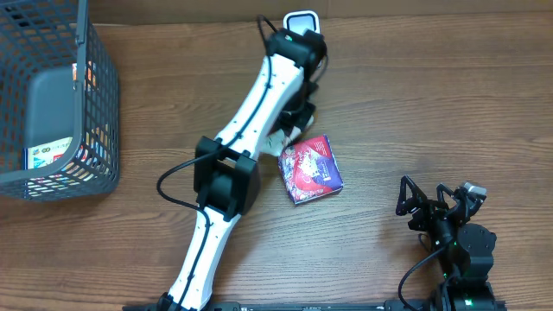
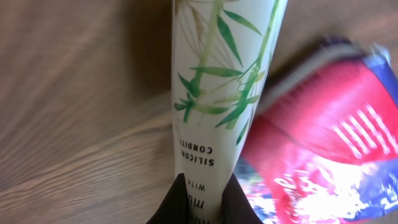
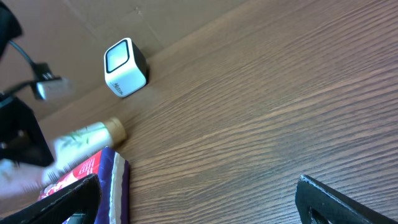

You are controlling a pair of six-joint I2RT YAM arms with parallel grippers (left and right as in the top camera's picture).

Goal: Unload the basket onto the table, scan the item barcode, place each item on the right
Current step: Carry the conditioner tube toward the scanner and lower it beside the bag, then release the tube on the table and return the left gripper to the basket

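Clamping the bamboo-print tube by its tail, the left gripper is holding it out ahead of itself, cap toward the scanner, likely about to let it go, while the right gripper is idling wide open.

The overhead camera looks straight down from high above the table. The left wrist camera sits very near the white tube and looks along it at the wood, with the red packet at 4 o'clock. The right wrist camera, low at the table's 5 o'clock, faces 11 o'clock toward the scanner. All three views share tube and packet
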